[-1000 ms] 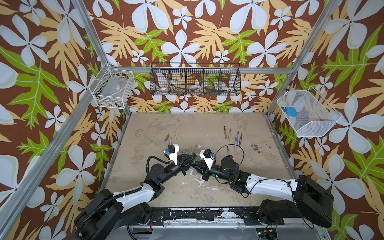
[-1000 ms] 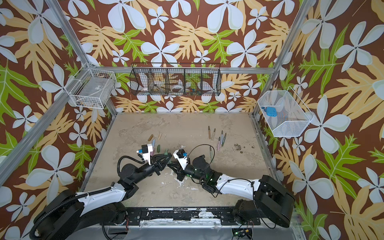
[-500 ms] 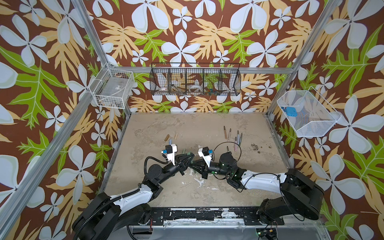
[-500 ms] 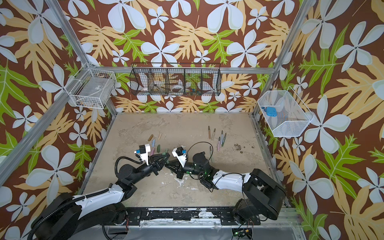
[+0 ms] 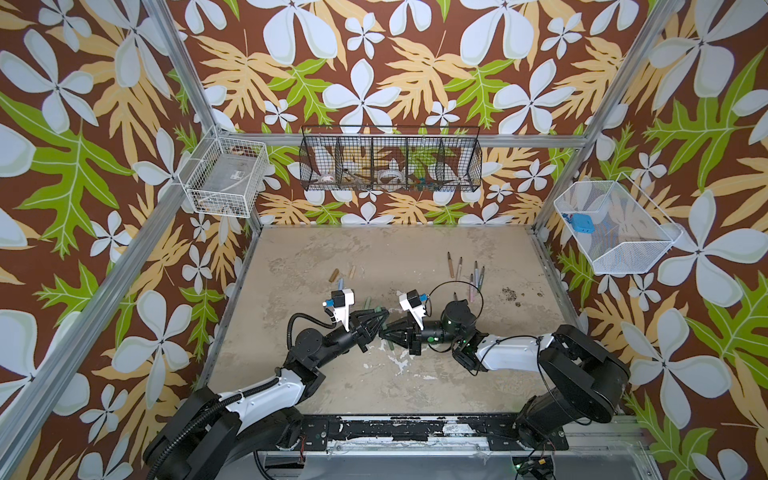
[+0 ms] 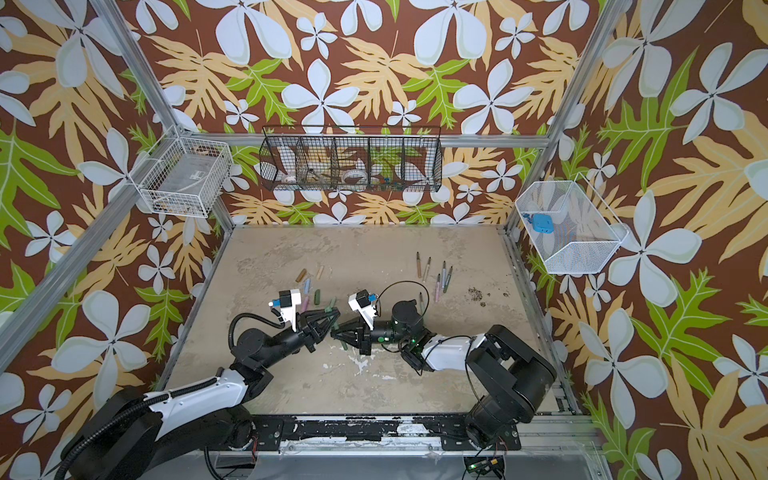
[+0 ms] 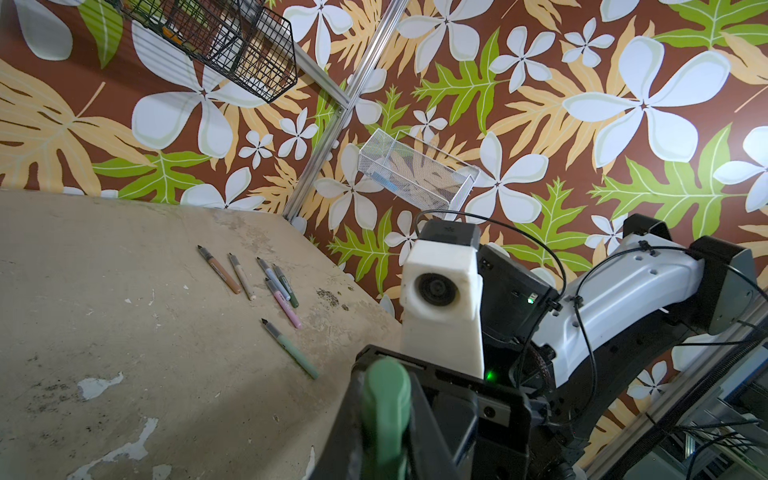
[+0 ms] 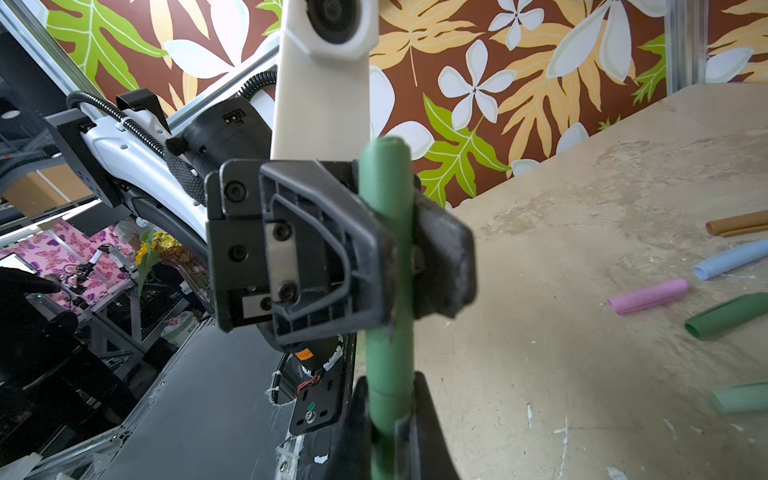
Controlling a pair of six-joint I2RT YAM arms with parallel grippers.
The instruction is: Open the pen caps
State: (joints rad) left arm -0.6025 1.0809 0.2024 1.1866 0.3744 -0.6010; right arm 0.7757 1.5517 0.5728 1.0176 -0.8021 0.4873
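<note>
Your left tool (image 8: pixel 401 257) and right tool (image 8: pixel 390 419) both clamp one slim green plastic marker pen (image 8: pixel 384 187) above the beige surface (image 5: pixel 415 257), near middle; short coloured plastic pen caps (image 8: pixel 648 296) lie just far-left.

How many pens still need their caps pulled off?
Just one. Done: six pens lie bare-tipped on the table, and six loose caps lie apart from them. In hand: the left hand and right hand both grip the last green pen, its cap apparently still on. Left: pull that one cap off.
</note>
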